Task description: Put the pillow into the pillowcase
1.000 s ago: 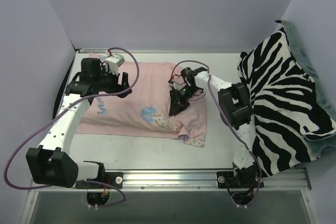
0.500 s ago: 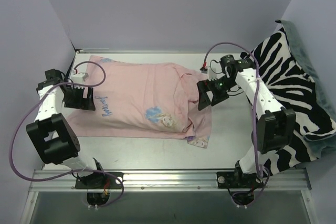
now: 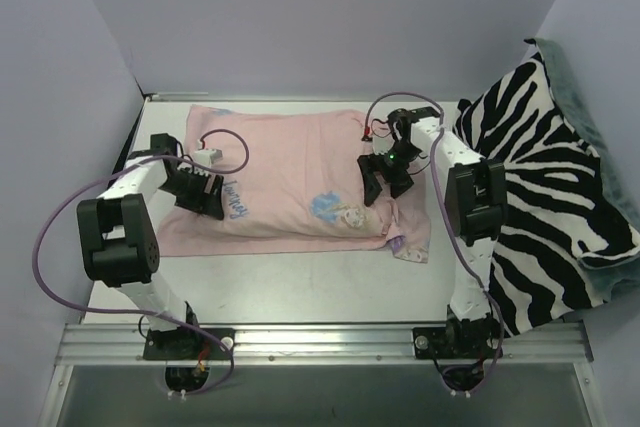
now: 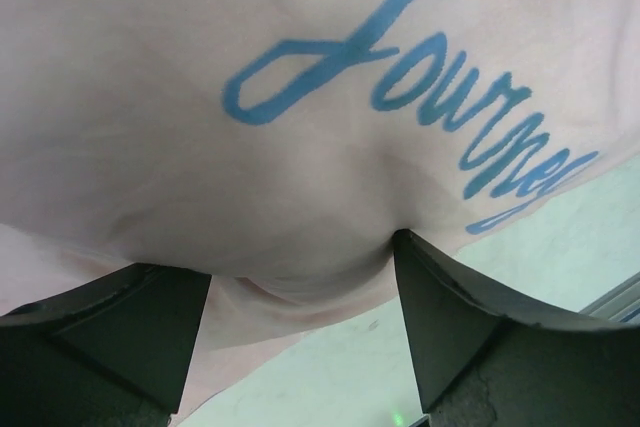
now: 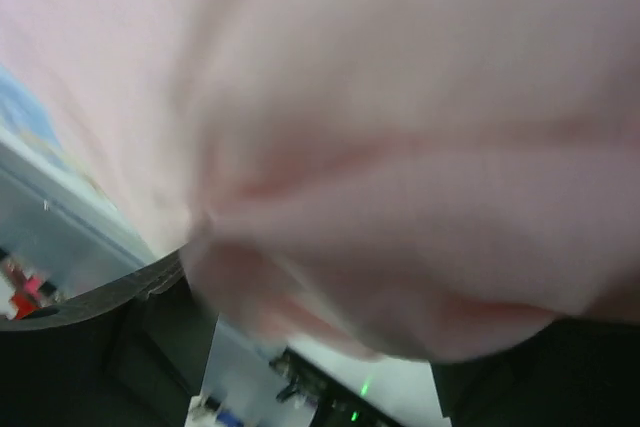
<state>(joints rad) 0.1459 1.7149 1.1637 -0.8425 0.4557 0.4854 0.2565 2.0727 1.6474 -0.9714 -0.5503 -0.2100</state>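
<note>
The pillowcase [image 3: 290,172] lies across the table with its pale pink side out, and a purple edge shows at its front right corner. It bulges plumply. The pillow is hidden; no white or yellow shows. My left gripper [image 3: 205,195] is open at the case's left end, and the fabric with blue lettering [image 4: 300,147] bulges between its fingers [image 4: 470,327]. My right gripper [image 3: 385,177] is open on the case's right end. Blurred pink fabric [image 5: 400,197] fills the right wrist view and sags between its fingers [image 5: 130,347].
A black-and-white zebra-striped blanket [image 3: 540,187] is heaped along the right side, close to the right arm. Purple walls close in the back and left. A metal rail [image 3: 320,342] runs along the near edge where the arm bases stand.
The pillowcase has shifted to the right and looks fuller. My left gripper has come down onto its left end. My right gripper has moved right onto its right end.
</note>
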